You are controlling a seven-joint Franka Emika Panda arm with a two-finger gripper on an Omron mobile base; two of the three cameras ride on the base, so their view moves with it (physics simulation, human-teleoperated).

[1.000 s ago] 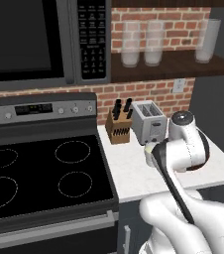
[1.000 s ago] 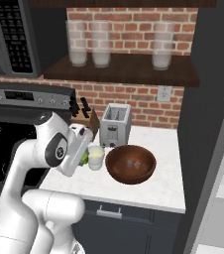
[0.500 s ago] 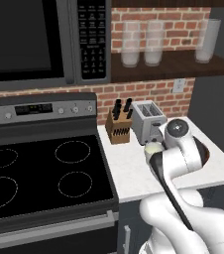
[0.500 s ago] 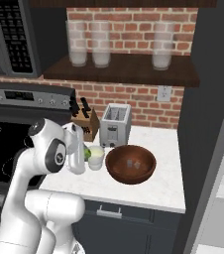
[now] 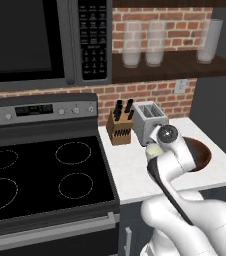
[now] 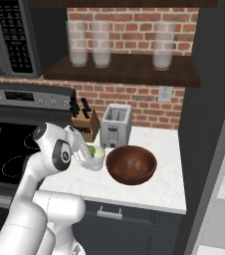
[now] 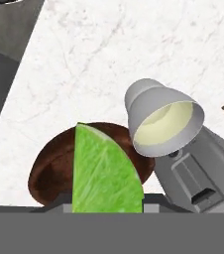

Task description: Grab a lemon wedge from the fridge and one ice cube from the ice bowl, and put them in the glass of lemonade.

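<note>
The gripper [image 6: 88, 152] is mostly hidden behind the arm's own body in the right base view, its jaws clamped on the lemon wedge [image 7: 104, 176], whose lower edge is cut off in the hand view. The wedge hangs just above the glass of lemonade [image 7: 163, 119], beside the ice bowl [image 6: 131, 165]. One toaster [image 6: 115, 125], one knife block [image 5: 119, 128] and three tall glasses [image 6: 102, 44] stand behind.

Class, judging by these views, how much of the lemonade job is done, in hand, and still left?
Done: the lemon wedge is out of the fridge. In hand: the gripper holds it shut, close by the glass of lemonade. Left: dropping it in, then adding a cube from the ice bowl.
</note>
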